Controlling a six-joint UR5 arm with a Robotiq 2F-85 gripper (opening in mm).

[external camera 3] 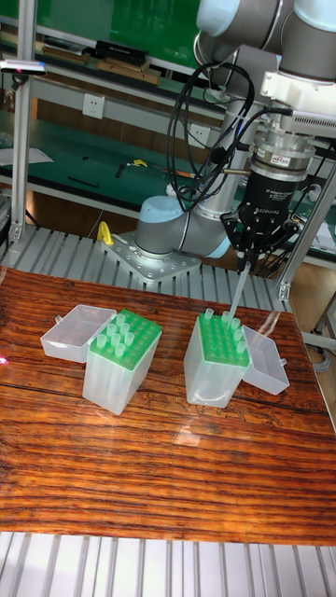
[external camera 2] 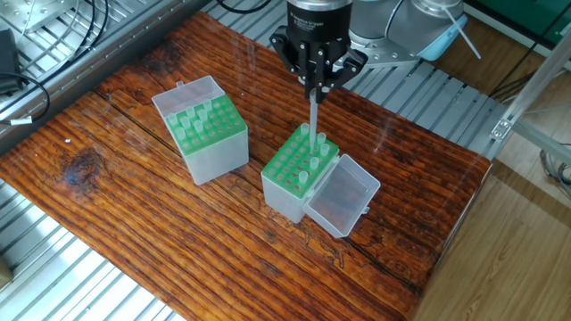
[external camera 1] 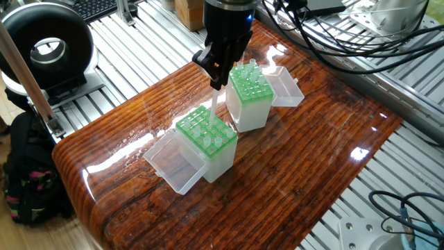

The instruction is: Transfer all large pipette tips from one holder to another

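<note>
Upper part of the arm [external camera 1: 229,10] cut off by the top edge in both fixed views. Gripper [external camera 1: 216,75] fingertips too dark to separate in one fixed view. Held pipette tip [external camera 2: 314,116] hardly visible there against the gleaming desk [external camera 1: 312,153]. Number of tips in either green rack [external camera 3: 126,336] countable in the tall view. Backpack [external camera 1: 28,173] cropped by the left edge.
</note>
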